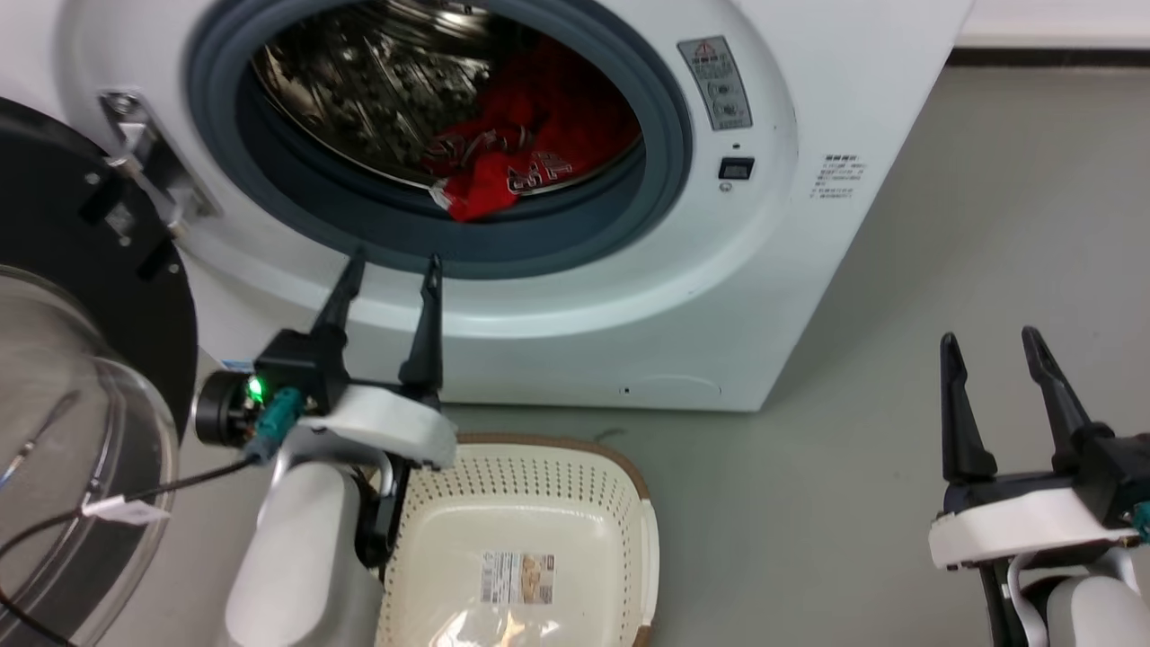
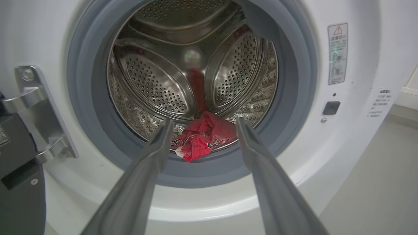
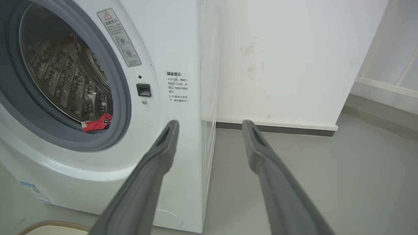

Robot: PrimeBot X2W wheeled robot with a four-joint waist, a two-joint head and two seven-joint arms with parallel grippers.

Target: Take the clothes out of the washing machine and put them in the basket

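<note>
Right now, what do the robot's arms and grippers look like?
The left gripper has two long, dark, pointy fingers on a black block with a white shell behind, plus a small green light, a teal plug and a black cable with a white tag. The right gripper looks alike. The left forearm and right forearm are smooth, pale grey.

Looks like a plain laundry corner, judging by the washing machine (image 1: 809, 270), the basket (image 1: 539, 476), bare white wall (image 3: 287, 58) and grey floor (image 3: 326, 169).
</note>
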